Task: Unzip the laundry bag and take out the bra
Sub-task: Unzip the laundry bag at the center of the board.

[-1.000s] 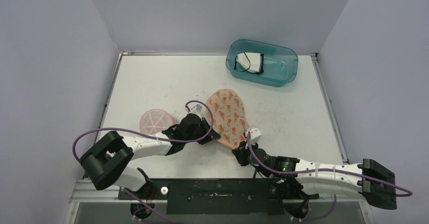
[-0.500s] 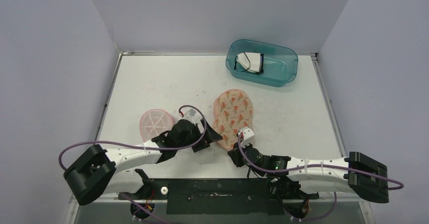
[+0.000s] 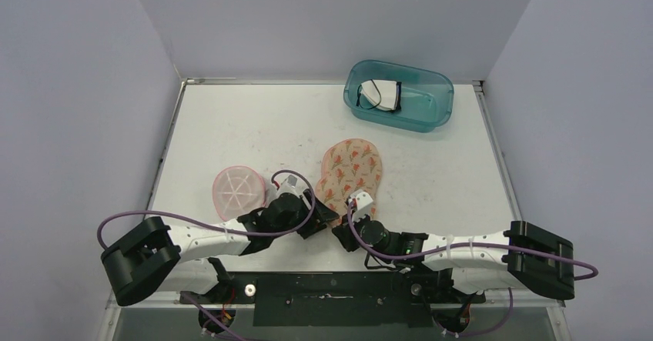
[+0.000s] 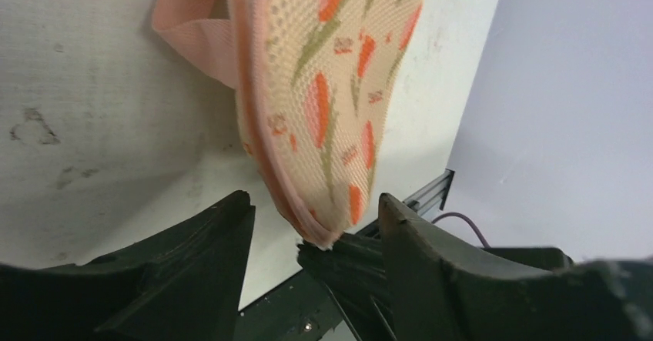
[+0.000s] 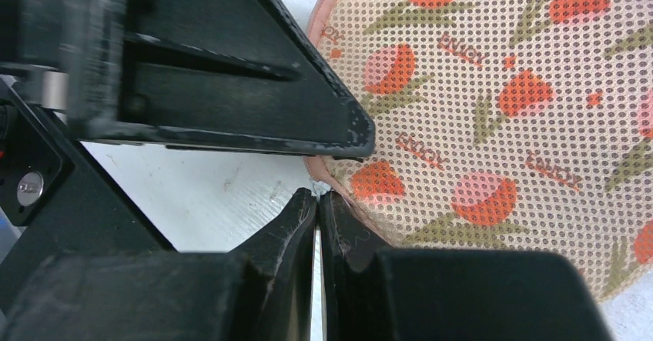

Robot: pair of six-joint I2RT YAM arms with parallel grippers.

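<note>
Laundry bag (image 3: 350,173), of peach mesh printed with red tulips, lies on the white table (image 3: 254,125), a little near of the middle, its narrow end raised off it and pointing toward the arm bases. Both arms reach in low over the near edge: the left arm (image 3: 200,237) from the left, the right arm (image 3: 462,255) from the right, and they meet at that narrow end. A teal bin (image 3: 431,118) stands at the far right of the table, well apart from the bag. A round pink mesh piece (image 3: 239,191) lies just left of the bag, beside the left wrist. In the bin rests a white item with dark edging (image 3: 379,95). The left gripper (image 3: 319,218) has its fingers spread. In the left wrist view the bag's rimmed tip hangs in the gap between them, touching neither, so this left gripper (image 4: 314,202) grips nothing. The right gripper (image 3: 339,231) sits just right of it, at the same tip. In the right wrist view the right gripper (image 5: 318,196) has its two fingers pressed together, with their points against the bag's pink rim. Whether a bit of the rim or a zip pull is pinched there cannot be told. A finger of the left gripper crosses just above them. A pink fabric loop (image 4: 192,25) sticks out from the bag's edge in the left wrist view.
</note>
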